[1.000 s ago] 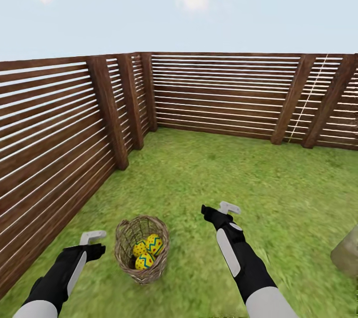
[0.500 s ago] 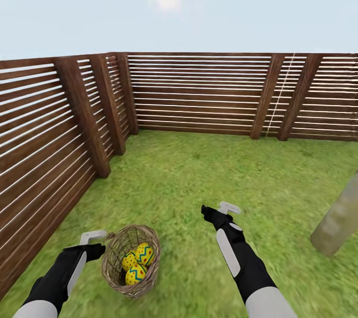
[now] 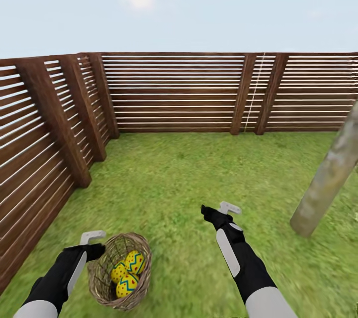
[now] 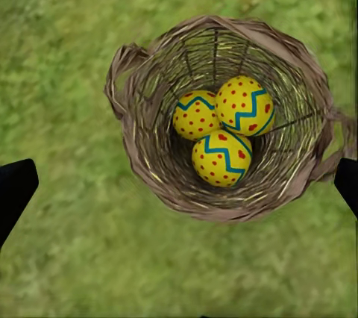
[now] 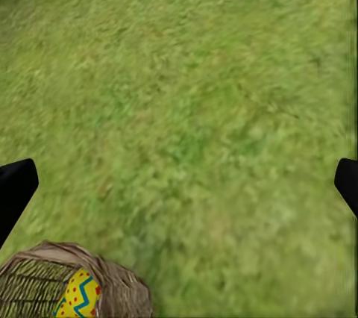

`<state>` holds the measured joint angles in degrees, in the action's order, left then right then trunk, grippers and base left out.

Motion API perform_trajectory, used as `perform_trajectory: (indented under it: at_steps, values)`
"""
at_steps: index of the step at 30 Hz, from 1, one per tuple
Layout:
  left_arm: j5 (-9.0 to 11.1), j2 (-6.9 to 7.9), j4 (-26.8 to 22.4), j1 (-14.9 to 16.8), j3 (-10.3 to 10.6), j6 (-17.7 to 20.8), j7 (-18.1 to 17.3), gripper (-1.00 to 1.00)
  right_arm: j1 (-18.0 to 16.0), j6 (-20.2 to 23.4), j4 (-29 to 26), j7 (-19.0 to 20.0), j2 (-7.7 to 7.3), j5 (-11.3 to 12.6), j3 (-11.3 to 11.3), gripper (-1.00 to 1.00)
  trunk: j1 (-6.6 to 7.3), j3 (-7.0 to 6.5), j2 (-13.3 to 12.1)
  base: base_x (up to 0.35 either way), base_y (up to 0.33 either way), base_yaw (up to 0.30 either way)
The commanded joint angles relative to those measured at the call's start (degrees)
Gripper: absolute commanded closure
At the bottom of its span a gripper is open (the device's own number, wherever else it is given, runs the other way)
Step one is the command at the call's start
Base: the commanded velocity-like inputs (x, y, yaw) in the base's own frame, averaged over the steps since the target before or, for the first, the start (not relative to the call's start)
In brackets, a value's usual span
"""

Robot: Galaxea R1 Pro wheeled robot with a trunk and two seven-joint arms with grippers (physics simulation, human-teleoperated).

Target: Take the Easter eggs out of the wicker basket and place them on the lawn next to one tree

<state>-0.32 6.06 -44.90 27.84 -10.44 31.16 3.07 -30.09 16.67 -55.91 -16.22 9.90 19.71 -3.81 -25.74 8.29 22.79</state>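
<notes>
Where fence (image 3: 44, 149) bounds lawn (image 3: 189, 178), basket (image 3: 107, 285)

woven wicker basket (image 4: 149, 161), glossy painted eggs (image 4: 221, 156), slatted wood fence (image 3: 174, 91), mottled grass (image 3: 189, 173).

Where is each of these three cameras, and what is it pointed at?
Head view: up on the head, looking down over lawn, fence and tree; both arms show.
Left wrist view: looking down into the wicker basket holding three eggs; dark claw tips at the edges.
Right wrist view: faces grass; claw tips likewise.
All share the basket.
</notes>
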Motion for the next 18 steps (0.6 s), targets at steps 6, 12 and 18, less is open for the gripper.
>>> perform_trajectory:
  at_steps: [6, 12, 18]
  values:
    - [0.0, 0.07, -0.1, 0.02, -0.02, 0.31, 0.1, -1.0, -0.06, 0.12, -0.07, -0.48, -0.04, 0.51, -0.15, -1.0, -0.04, 0.12, 0.12, 0.095, 0.226, -0.28]
    - [0.02, 0.16, -0.1, 0.02, -0.02, 0.31, 0.1, -1.0, -0.06, 0.12, -0.07, -0.48, -0.06, 0.48, -0.15, -1.0, -0.04, 0.12, 0.12, 0.024, 0.278, -0.276]
    - [0.02, 0.18, -0.1, 0.02, -0.02, 0.31, 0.1, -1.0, -0.06, 0.04, -0.07, -0.48, 0.02, 0.35, -0.15, -1.0, -0.04, 0.12, 0.12, 0.002, 0.286, -0.237]
